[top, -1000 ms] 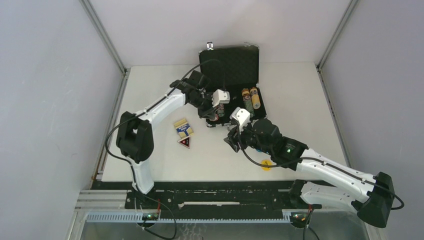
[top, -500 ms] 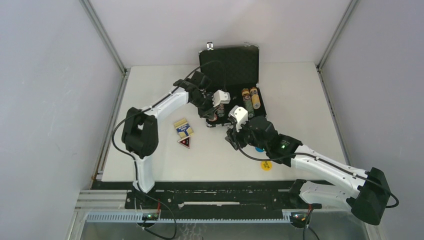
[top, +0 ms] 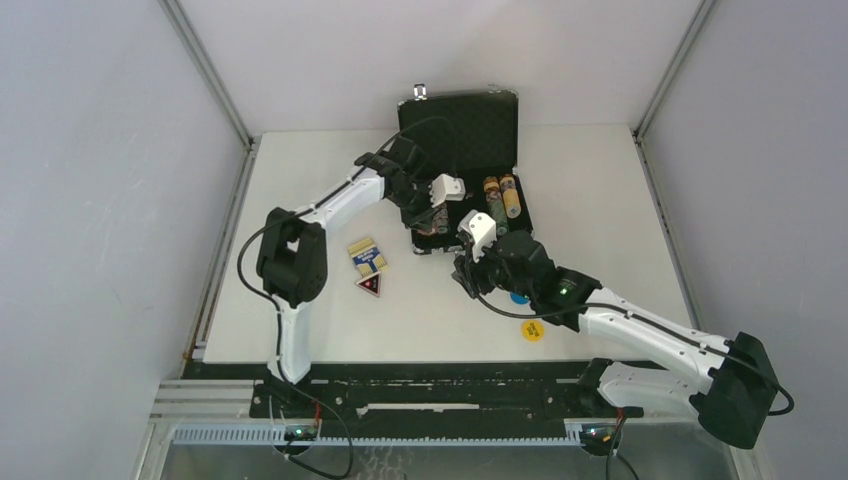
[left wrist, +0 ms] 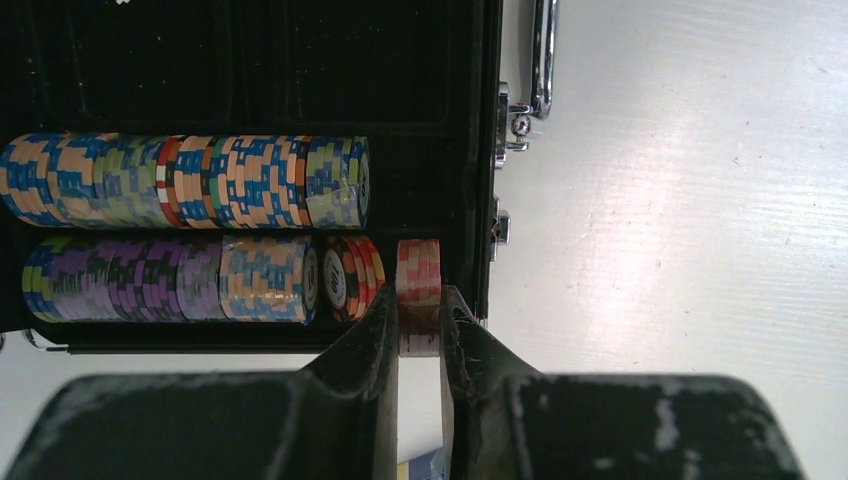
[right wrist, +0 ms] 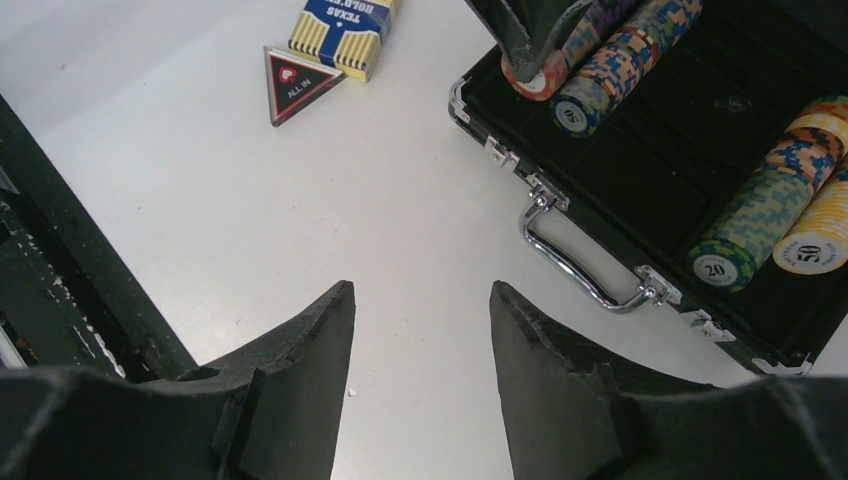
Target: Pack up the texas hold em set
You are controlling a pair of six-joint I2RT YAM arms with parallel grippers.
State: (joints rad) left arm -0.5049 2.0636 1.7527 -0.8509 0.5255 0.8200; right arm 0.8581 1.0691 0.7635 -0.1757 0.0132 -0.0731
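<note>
The black briefcase (top: 505,222) lies open, its lid (top: 460,125) upright. Rows of multicoloured chips (left wrist: 190,180) fill only some of its foam slots. My left gripper (left wrist: 420,310) is shut on a short stack of red and pink chips (left wrist: 419,270) at the near end of the lower row (left wrist: 170,278), by the case wall. My right gripper (right wrist: 422,295) hangs open over bare table in front of the case handle (right wrist: 580,265). The yellow-blue card deck (top: 367,255) and the red triangular token (top: 369,285) lie left of the case. A yellow token (top: 533,330) and a blue token (top: 518,297) lie by my right arm.
Grey enclosure walls with metal posts (top: 210,70) stand around the white table (top: 600,180). The case's silver handle (left wrist: 543,55) and latches (right wrist: 500,155) stick out on the side facing the arms. My left arm (top: 330,205) reaches across the table's left half.
My left arm has swung a little to the right, carrying the chip stack further over the case. My right arm has edged slightly left, its jaws unchanged.
</note>
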